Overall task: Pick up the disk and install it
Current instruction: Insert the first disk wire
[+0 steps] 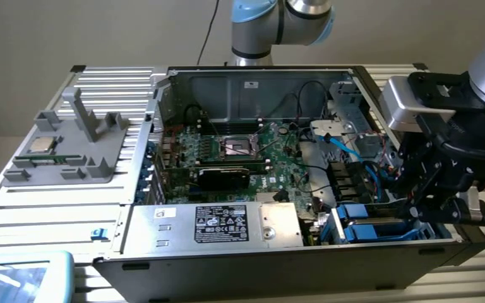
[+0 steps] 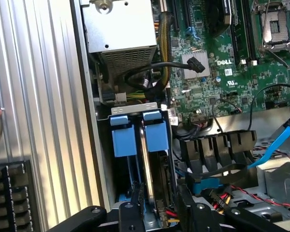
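The disk stands on edge in the drive bay at the corner of the open computer case, and a blue rail tab shows at its end. My gripper straddles it, one black finger on each side, pressed against its flanks. In the exterior view the gripper hangs over the bay at the case's front on that view's right, with the disk's blue rails just beside it.
A second blue bracket sits in the neighbouring slot. The silver power supply box lies beside the bay and the green motherboard behind it. A blue cable and black cables run close by. A grey fixture holding a CPU chip stands outside the case.
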